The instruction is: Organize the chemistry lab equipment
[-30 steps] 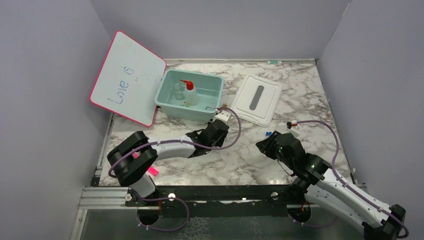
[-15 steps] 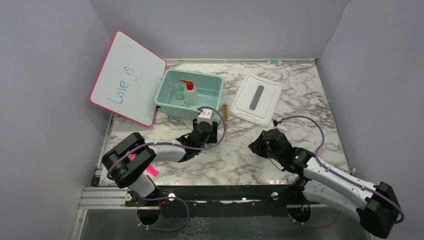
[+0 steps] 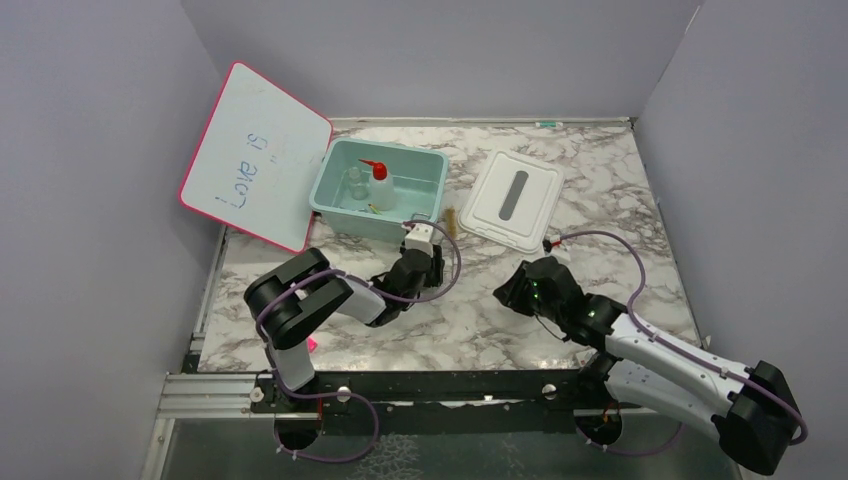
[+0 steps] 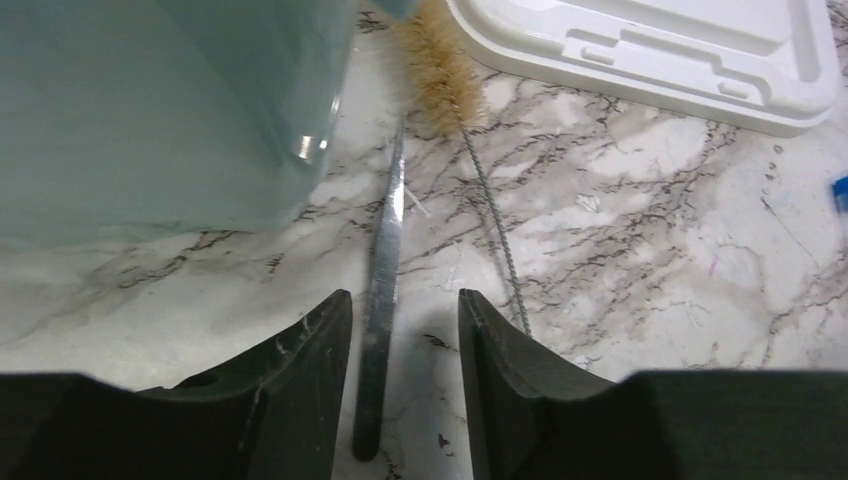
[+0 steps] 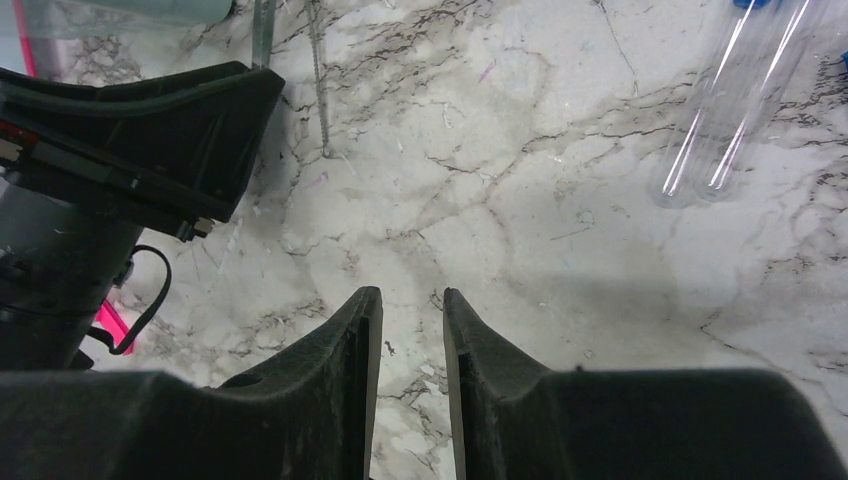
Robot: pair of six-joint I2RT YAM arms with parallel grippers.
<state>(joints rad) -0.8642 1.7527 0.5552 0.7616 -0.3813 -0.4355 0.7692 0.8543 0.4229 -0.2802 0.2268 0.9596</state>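
A teal bin (image 3: 360, 222) holds a red-nozzled squeeze bottle (image 3: 379, 184) and small vials (image 3: 354, 180). A thin metal tool (image 4: 383, 290) lies on the worktop (image 4: 650, 250) between the parted left fingers (image 4: 300, 390); the right fingers (image 5: 340, 390) stand slightly apart, clear tubes (image 5: 720, 110) ahead to their right.

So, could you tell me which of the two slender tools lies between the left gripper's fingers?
The flat metal spatula, its near end between the left gripper's open fingers; the wire-handled brush lies outside them.
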